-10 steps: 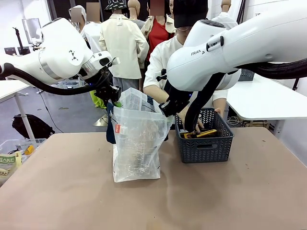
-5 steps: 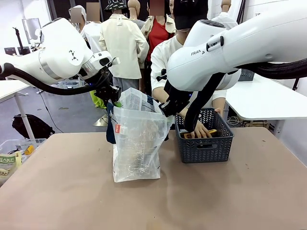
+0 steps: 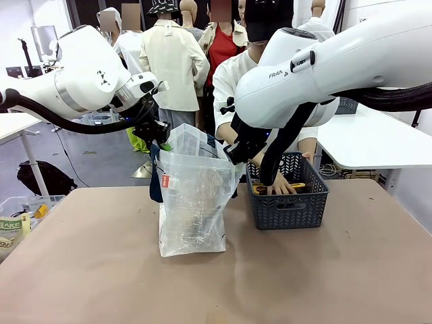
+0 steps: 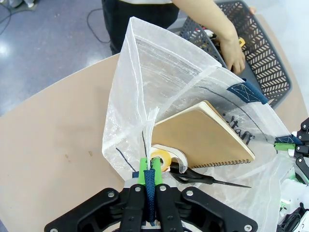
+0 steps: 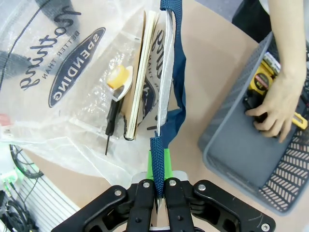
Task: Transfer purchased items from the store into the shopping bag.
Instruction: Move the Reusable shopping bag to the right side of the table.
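Above the brown tabletop [image 3: 81, 283], both our jaws clamp navy straps [image 5: 179, 72] of a limp translucent plastic bag [image 3: 192, 209]. Yellow-black items [image 5: 263, 79] in the adjacent slate-grey latticed basket [image 3: 290, 209] look light, rigid; we'd grip their sides.

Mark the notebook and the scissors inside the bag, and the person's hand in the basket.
notebook [image 4: 203, 137], left wrist view, middle of its tan cover.
scissors [image 4: 211, 181], left wrist view, dark shank just past the handles.
person's hand [image 5: 275, 108], right wrist view, back of the hand.

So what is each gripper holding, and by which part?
The shopping bag, by its navy strap handles: left gripper pinches one, right gripper the other.
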